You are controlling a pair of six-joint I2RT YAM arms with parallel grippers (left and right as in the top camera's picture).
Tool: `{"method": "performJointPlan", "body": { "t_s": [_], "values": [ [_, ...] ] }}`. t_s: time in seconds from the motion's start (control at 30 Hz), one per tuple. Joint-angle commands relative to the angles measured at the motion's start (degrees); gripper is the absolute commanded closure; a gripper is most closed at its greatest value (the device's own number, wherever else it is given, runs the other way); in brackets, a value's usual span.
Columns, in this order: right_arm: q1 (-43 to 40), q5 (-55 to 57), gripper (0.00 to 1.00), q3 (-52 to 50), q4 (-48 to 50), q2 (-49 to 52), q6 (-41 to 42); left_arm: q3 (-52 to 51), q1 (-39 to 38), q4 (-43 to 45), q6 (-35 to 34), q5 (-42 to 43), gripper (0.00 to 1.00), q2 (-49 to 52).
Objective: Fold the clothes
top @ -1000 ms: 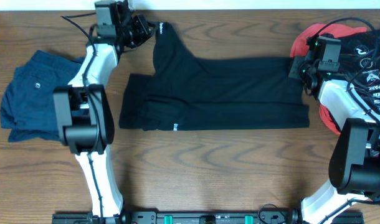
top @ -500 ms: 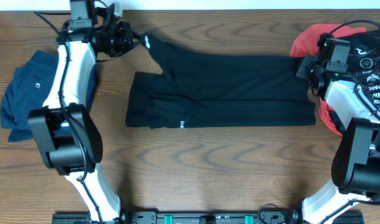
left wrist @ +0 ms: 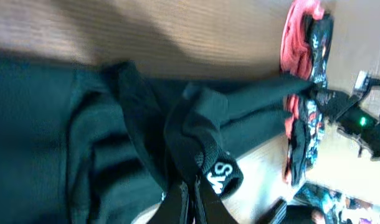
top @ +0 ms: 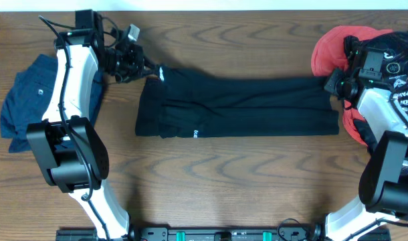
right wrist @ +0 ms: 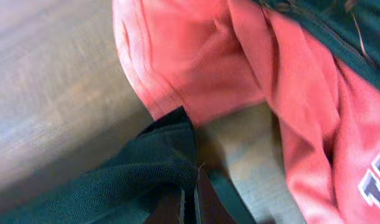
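I had the trousers (top: 237, 107) stretched across the middle of the counter (top: 224, 187), running left to right, with their far edge held up off it. My left jaws were pinched shut on their far-left corner. In the left wrist view, a bunched fold of cloth with a small white logo (left wrist: 220, 173) sat at the tips. My right jaws were closed tight on the far-right corner, just beside the red garment (top: 328, 47), with dark fabric gathered at the tips. The shorts (top: 30, 100) lay crumpled at the counter's left end, apart from the trousers and partly hidden by the left arm (top: 73, 73). The jersey (top: 399, 73) lay over the red garment.
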Motion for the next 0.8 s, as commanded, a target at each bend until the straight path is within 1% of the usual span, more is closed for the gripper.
{"method": "performJointPlan", "body": {
  "t_s": [0.0,0.1,0.2,0.4,0.53,0.63,0.77],
  "values": [
    [-0.8,3.0,0.99,1.0,-2.3,-1.9,0.8,0.6,0.3,-5.1,8.6,1.2,0.94,-2.2],
    [-0.8,3.0,0.99,1.0,-4.5,-1.9,0.7,0.6,0.3,-10.5,12.7,1.1,0.94,-2.4],
    [-0.8,3.3,0.99,0.9,-7.0,-1.9,0.8,0.6,0.3,-14.4,15.0,1.2,0.94,-2.7],
    [-0.8,10.3,0.99,0.9,-13.6,-1.9,1.0,0.6,0.4,-20.3,20.5,1.1,0.94,-4.8],
    [-0.8,12.2,0.99,0.9,-15.6,-1.9,1.0,0.6,0.6,-20.8,20.8,0.0,0.94,-7.3],
    [-0.8,12.7,0.99,0.9,-18.1,-1.9,1.3,0.6,0.6,-22.1,20.8,-3.0,0.94,-8.8],
    [-0.8,12.9,0.99,0.9,-18.6,-1.9,1.4,0.6,0.6,-24.5,20.8,-5.5,0.94,-9.0]
  ]
}}
